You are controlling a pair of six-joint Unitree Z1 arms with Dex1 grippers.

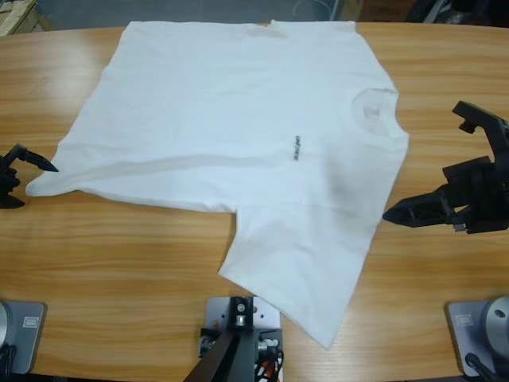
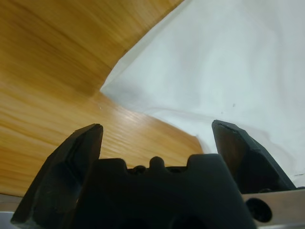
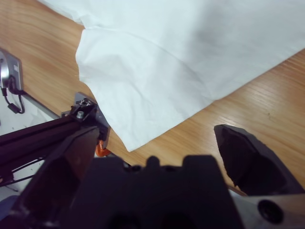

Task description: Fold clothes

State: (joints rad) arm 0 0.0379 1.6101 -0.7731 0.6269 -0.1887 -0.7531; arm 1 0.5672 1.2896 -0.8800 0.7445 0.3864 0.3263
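So from the high view the count was simple: one T-shirt (image 1: pixel 238 151), one wooden table (image 1: pixel 103 263), and my two grippers. The shirt was plain white, short-sleeved, spread flat and turned sideways, with the round neck (image 1: pixel 372 107) toward the right and the hem on the left. One sleeve (image 1: pixel 302 270) pointed at the near edge; the far one ran up to the table's far edge. There was a small dark printed mark (image 1: pixel 296 148) on the chest and a few soft wrinkles, nothing folded. My left gripper (image 1: pixel 20 171) sat at the left edge, just beside the near corner of the hem (image 1: pixel 36 189). My right gripper (image 1: pixel 433 208) was on the right, its black tip just off the shoulder edge of the fabric.

In the left wrist view, my left gripper (image 2: pixel 157 138) had its two jaws spread wide apart with nothing between them. One pointed corner of the white shirt (image 2: pixel 214 71) lay on the wood grain (image 2: pixel 57 71) ahead, with fabric running past the right jaw.

In the right wrist view, my right gripper (image 3: pixel 157 143) was likewise spread apart, holding nothing. The sleeve (image 3: pixel 143 81) lay ahead on the table (image 3: pixel 267 100), its corner closest to me, thin fabric with light creases.
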